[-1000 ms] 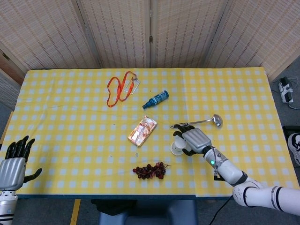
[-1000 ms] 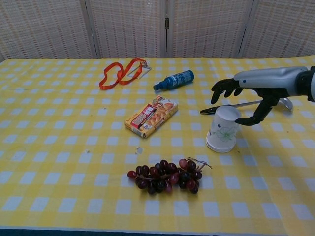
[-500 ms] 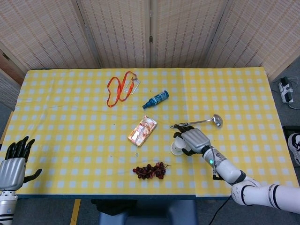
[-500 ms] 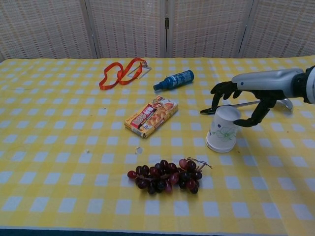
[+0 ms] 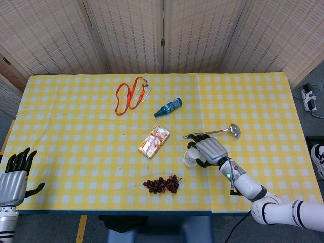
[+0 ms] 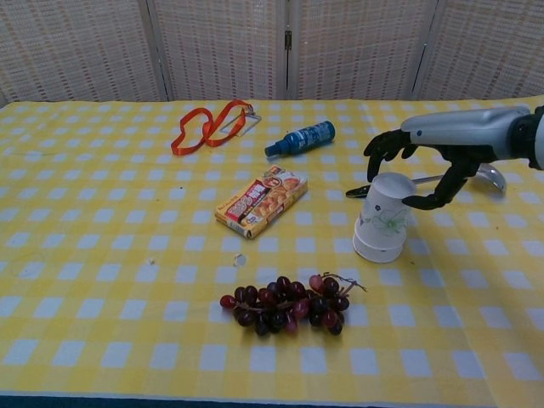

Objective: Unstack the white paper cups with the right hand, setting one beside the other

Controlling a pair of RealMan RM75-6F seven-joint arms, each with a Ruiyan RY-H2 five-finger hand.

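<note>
Two white paper cups with a green print stand upside down, nested, right of the table's centre. The upper cup [image 6: 385, 208] is raised a little and tilted, so the lower cup's rim [image 6: 376, 251] shows beneath it. My right hand [image 6: 442, 149] reaches in from the right and grips the upper cup's top between thumb and fingers. In the head view the right hand [image 5: 207, 151] covers most of the cups [image 5: 190, 160]. My left hand [image 5: 14, 177] hovers at the table's near left corner, fingers spread, holding nothing.
A metal ladle [image 6: 489, 177] lies just behind the cups under my right hand. Dark grapes [image 6: 285, 306] lie in front of the cups to the left. A snack box [image 6: 262, 200], a blue bottle [image 6: 299, 138] and an orange lanyard [image 6: 208, 126] lie further left and back.
The right hand has closed on the upper cup and lifted it slightly off the lower one, tilting it left. The left hand has not moved.
</note>
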